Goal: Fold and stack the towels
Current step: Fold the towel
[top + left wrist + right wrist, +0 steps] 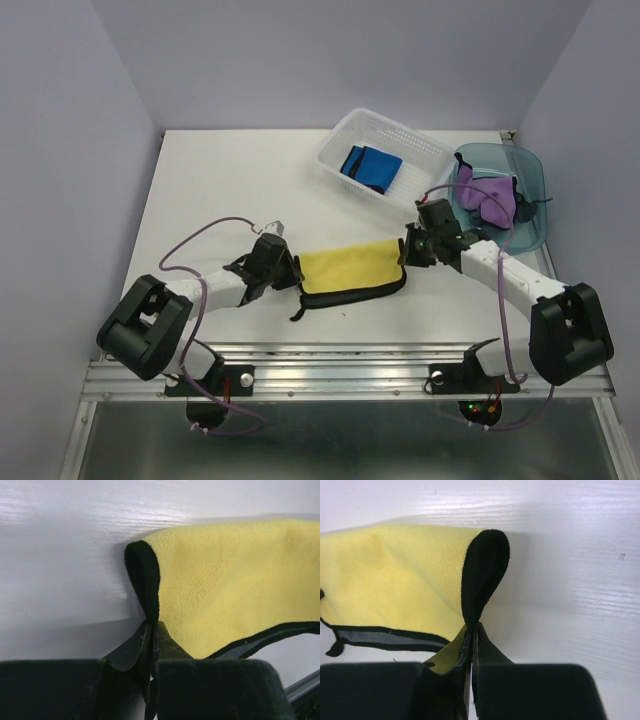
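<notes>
At the near middle of the counter (230, 190) lies the yellow towel (350, 272). It appears doubled over, with a dark, black-edged layer showing along its near side. My left pincer (152, 630) is clamped on the towel's left end and my right pincer (471, 630) on its right end. In both wrist views the jaws are closed tight on a pinched loop of black hem. The cloth looks light, soft and limp, so I judge it will sag between the two holds and crease wherever I let it. The hemmed ends and corners are the sensible places to grip. The blue towel (370, 168) sits in the white basket (335, 140) and the purple towel (487, 195) in the teal bin (535, 165), both at the far right.
</notes>
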Robot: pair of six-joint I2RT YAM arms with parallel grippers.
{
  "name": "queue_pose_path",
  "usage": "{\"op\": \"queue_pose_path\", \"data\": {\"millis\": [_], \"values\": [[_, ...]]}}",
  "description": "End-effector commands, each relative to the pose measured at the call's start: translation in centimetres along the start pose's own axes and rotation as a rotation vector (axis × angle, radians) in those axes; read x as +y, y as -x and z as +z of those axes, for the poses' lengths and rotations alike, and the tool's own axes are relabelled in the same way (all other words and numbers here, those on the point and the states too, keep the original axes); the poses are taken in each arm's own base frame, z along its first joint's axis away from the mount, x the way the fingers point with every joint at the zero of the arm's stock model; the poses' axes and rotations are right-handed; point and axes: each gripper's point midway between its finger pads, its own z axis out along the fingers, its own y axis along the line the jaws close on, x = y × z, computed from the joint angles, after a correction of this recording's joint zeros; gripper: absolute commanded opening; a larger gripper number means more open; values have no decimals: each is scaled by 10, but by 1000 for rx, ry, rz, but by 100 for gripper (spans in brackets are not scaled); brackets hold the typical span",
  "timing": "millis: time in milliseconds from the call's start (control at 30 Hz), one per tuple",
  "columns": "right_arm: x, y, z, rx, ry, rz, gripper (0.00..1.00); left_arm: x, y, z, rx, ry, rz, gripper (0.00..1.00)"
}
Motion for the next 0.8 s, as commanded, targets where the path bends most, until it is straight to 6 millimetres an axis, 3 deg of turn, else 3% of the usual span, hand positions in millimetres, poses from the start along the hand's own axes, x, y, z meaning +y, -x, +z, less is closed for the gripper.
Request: {"op": "queue_pose_path", "data": {"millis": [0,133,200,233,367,767], "values": [[34,22,-23,-10,119,-51,1,-18,2,2,-11,-68,8,0],[72,25,-32,-2,186,-111,1,-21,-1,6,2,-74,12,0],[106,16,-37,12,242,-173,1,-20,-3,8,7,-72,11,0],[105,15,-34,19,235,-164,1,-20,-3,8,8,-71,11,0],[149,6,-35,35,302,-215,1,-20,-6,9,13,-79,6,0],[222,-23,3,101,382,-247,1,-18,-8,6,9,-86,-3,0]]}}
